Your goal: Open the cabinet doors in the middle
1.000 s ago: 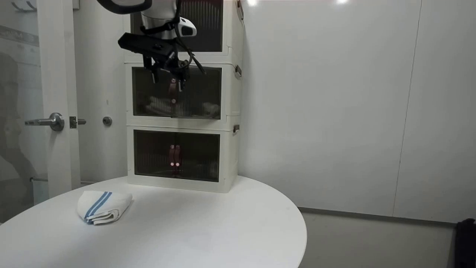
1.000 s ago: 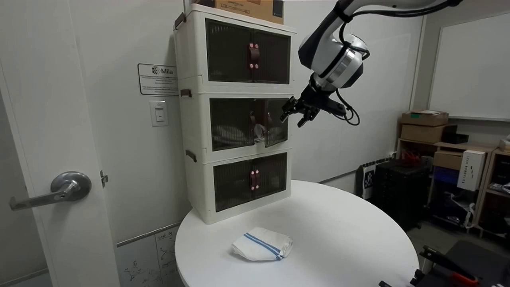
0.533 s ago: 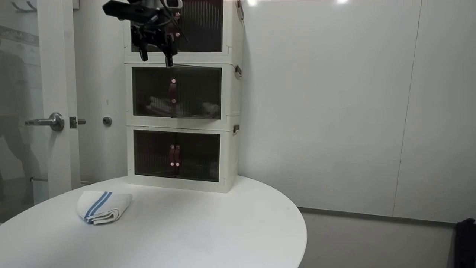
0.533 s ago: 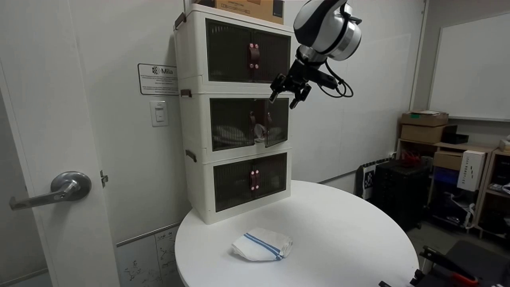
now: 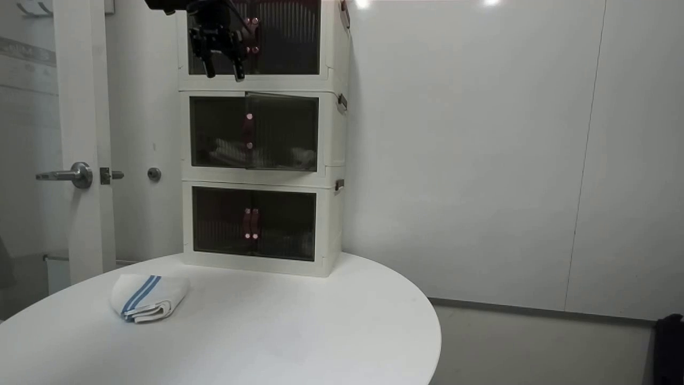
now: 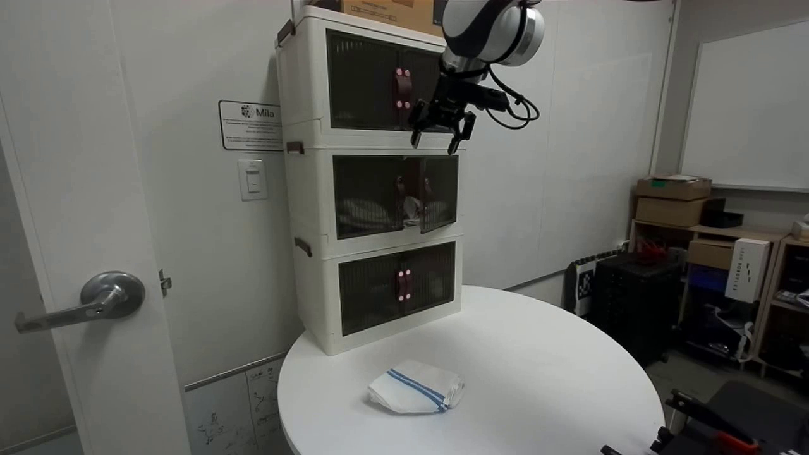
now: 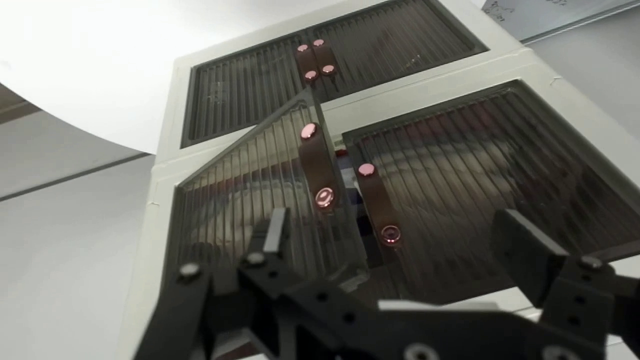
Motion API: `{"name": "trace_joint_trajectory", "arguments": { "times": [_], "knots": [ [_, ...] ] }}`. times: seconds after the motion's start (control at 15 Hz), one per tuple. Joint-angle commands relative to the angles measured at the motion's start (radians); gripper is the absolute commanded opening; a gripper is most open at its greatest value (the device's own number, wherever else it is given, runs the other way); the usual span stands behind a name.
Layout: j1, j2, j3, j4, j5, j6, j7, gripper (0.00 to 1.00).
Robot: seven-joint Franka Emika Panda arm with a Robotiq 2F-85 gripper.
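Observation:
The middle cabinet doors are dark, ribbed, see-through panels with brown strap handles. One door (image 6: pixel 440 193) stands ajar, swung a little outward, while its partner (image 6: pixel 368 196) lies about flush with the white frame. In the wrist view the ajar door (image 7: pixel 250 175) slants out at the left, and a narrow gap parts it from the flush door (image 7: pixel 450 170). My gripper (image 5: pixel 224 77) is open and holds nothing; it hovers above these doors, in front of the top unit. Seen from the wrist, the gripper (image 7: pixel 392 220) has its fingers spread wide on either side of the handles.
The top unit's doors (image 6: pixel 363 82) and the lowest unit's doors (image 6: pixel 373 294) are closed. A cardboard box (image 6: pixel 392 14) sits on the stack. A folded white cloth with blue stripes (image 6: pixel 417 387) lies on the round white table (image 6: pixel 537 354). A door with a metal lever (image 6: pixel 114 297) stands nearby.
My gripper has risen from in front of the middle doors to the top unit's height, drifting left in both exterior views. The ajar door keeps its angle.

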Motion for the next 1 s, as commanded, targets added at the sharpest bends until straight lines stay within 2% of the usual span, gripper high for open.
{"name": "trace_joint_trajectory", "arguments": {
  "times": [0.0, 0.47, 0.93],
  "knots": [
    [0.018, 0.093, -0.014, 0.159, -0.108, -0.124, 0.163, 1.0],
    [0.048, 0.193, -0.035, 0.307, -0.153, -0.226, 0.294, 1.0],
    [0.062, 0.246, -0.076, 0.381, -0.192, -0.298, 0.375, 1.0]
  ]
}}
